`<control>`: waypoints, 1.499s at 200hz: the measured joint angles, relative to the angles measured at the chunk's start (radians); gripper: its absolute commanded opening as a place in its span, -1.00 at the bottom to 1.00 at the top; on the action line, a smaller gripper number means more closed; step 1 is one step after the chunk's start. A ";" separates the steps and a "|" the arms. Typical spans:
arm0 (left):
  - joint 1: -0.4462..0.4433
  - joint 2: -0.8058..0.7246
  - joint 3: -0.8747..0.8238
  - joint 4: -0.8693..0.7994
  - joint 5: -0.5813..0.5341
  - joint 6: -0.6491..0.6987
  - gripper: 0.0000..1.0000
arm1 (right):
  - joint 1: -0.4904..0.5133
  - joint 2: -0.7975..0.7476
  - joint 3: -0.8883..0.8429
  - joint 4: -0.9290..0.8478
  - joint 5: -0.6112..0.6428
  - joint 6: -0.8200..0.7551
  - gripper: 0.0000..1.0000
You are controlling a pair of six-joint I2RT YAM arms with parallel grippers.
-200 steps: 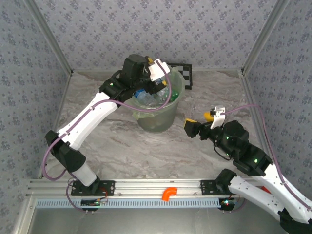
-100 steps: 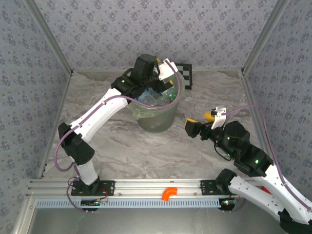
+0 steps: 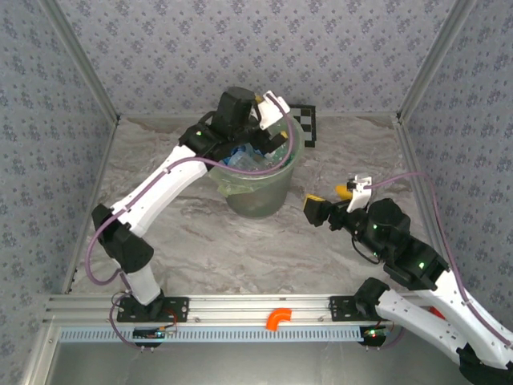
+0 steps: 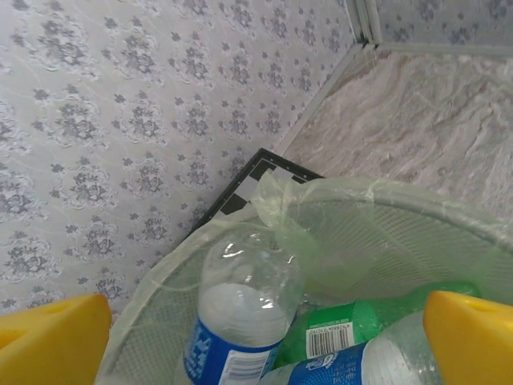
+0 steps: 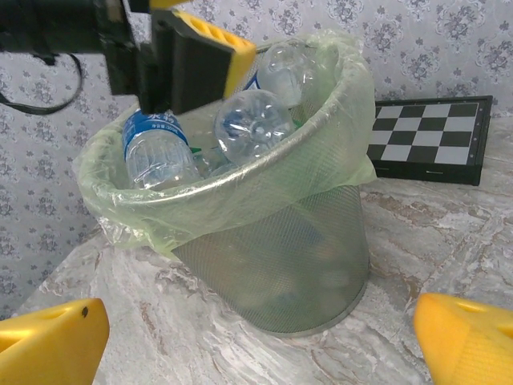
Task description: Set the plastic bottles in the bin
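Now, in the top external view, the black and white left gripper [image 3: 271, 119] is hanging over the far rim of the large round bin [image 3: 258, 199] with a thin pale green bag liner. The bin is standing on the grey marbled table [image 3: 200, 237]. The small clear plastic bottles [image 3: 248, 160] with blue labels are lying piled inside the bin, just under this gripper. The right gripper [image 3: 329, 199] is hovering over the table to the right of the bin, apart from it, with its fingers spread and nothing between them. A black-and-white checkered board [image 3: 305, 127] is lying behind the bin, at the far wall.

In the left wrist view, the yellow fingers [image 4: 48, 341] are standing wide apart at the two lower corners and are holding nothing. Below the gap between them, a clear bottle with a blue label [image 4: 240, 317] is resting against the liner. A green bottle [image 4: 377, 321] is lying just beside it, inside the rim.

In the right wrist view, the own yellow fingers are also showing wide apart, low at both sides. The bin is sitting between them and farther away, heaped with bottles up to its rim. The left gripper is hanging just above the heap, on the left side.
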 measured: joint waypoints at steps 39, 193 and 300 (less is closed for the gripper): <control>0.006 -0.239 -0.180 0.097 -0.058 -0.125 0.99 | -0.009 0.006 0.000 0.000 -0.003 0.000 0.99; 0.466 -0.917 -1.163 0.147 -0.400 -0.663 0.99 | -0.249 0.000 -0.182 0.059 0.201 -0.083 0.99; 0.640 -0.510 -1.386 0.627 -0.425 -0.622 0.99 | -0.561 0.481 -0.494 0.697 0.261 -0.330 0.99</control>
